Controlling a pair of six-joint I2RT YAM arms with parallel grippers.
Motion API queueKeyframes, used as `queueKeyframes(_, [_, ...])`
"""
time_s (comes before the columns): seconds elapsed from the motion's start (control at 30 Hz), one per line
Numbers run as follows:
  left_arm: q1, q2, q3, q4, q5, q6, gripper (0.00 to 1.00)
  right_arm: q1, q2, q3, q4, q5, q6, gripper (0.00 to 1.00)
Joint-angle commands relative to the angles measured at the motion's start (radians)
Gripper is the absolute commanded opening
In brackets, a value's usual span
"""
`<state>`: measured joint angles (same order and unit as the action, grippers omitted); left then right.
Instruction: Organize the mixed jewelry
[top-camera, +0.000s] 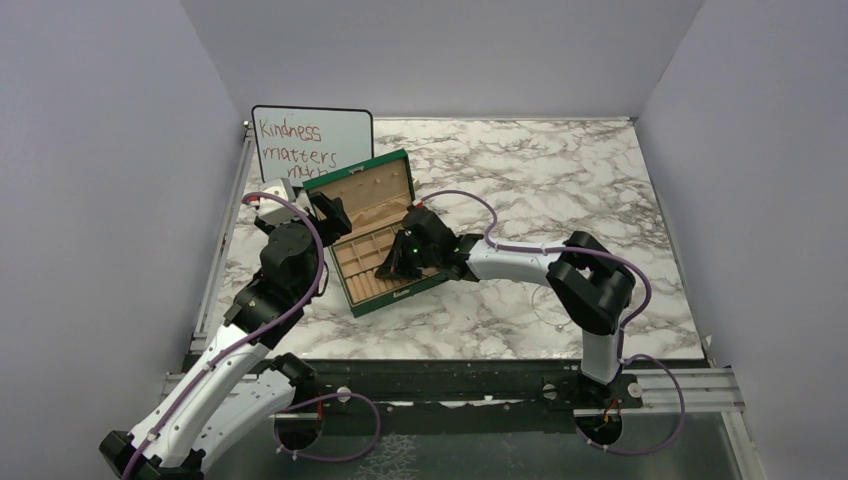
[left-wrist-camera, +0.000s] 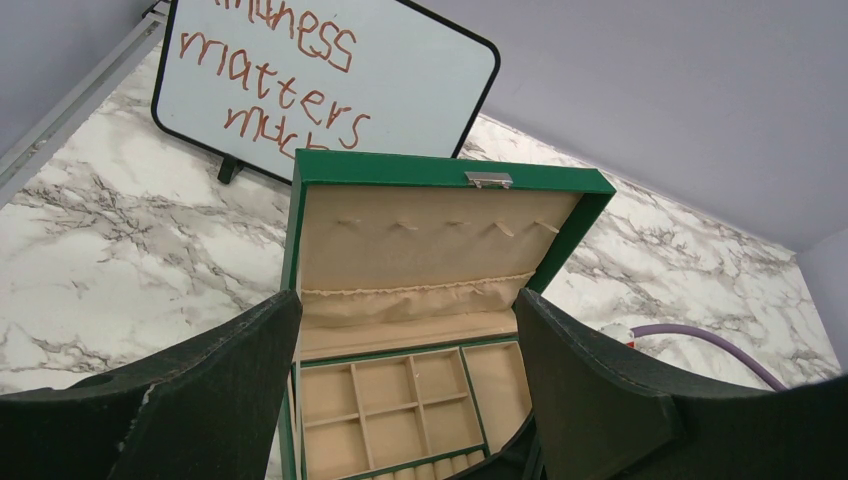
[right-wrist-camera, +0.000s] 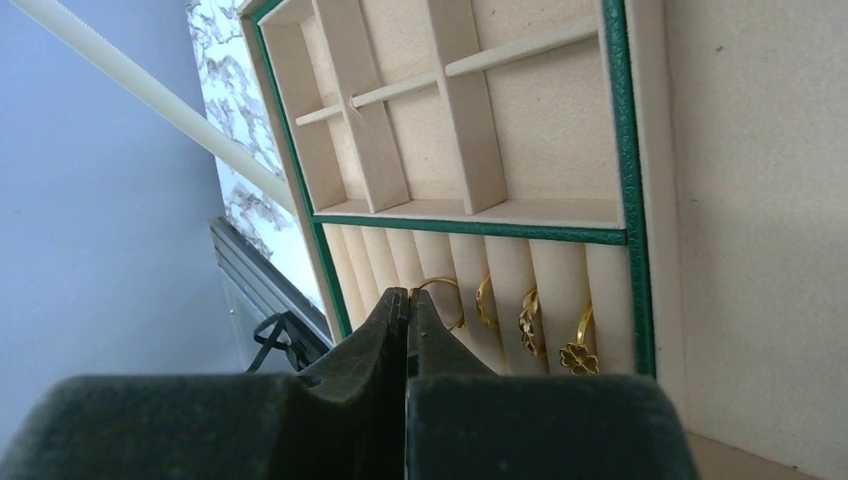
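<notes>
Ring seating appears to be the step in hand. Right gripper (right-wrist-camera: 407, 300) has its fingers pressed together, tips over the ring rolls (right-wrist-camera: 500, 265) along the near edge of the green jewelry box (top-camera: 398, 299). Whether a piece is pinched between them cannot be told. Four gold rings (right-wrist-camera: 528, 325) sit in the slots, one just beside the tips. Align the tips with a vacant slot, descend straight, and avoid brushing seated rings. Left gripper (left-wrist-camera: 405, 335), jaws apart and empty, hangs at the box's far-left side.
</notes>
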<state>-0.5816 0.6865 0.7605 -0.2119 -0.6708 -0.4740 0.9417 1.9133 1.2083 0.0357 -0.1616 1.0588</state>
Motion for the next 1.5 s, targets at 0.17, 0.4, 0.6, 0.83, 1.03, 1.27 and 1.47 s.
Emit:
queueKeyframes(0.17, [0.002, -0.002, -0.009, 0.012, 0.0, -0.005, 0.8, -0.011, -0.035, -0.031, -0.034, 0.104, -0.037, 0.09])
queueKeyframes(0.4, [0.003, 0.001, -0.009, 0.014, 0.003, -0.006, 0.8, -0.011, -0.046, -0.038, -0.034, 0.106, -0.044, 0.11])
queueKeyframes(0.6, [0.002, 0.005, -0.007, 0.014, 0.006, -0.006, 0.8, -0.012, -0.058, -0.026, -0.034, 0.092, -0.06, 0.17])
queueKeyframes(0.83, [0.003, 0.003, -0.007, 0.014, 0.006, -0.006, 0.8, -0.013, -0.099, -0.011, -0.076, 0.086, -0.074, 0.3])
queueKeyframes(1.03, [0.003, 0.0, -0.005, 0.002, 0.011, -0.015, 0.8, -0.016, -0.131, -0.003, -0.075, 0.06, -0.121, 0.31])
queueKeyframes(1.27, [0.003, -0.033, 0.005, -0.173, 0.116, -0.126, 0.9, -0.126, -0.234, -0.04, -0.145, 0.096, -0.214, 0.37])
queueKeyframes(1.47, [0.003, -0.082, -0.095, -0.319, 0.258, -0.32, 0.99, -0.19, -0.206, 0.025, -0.296, 0.157, -0.387, 0.5])
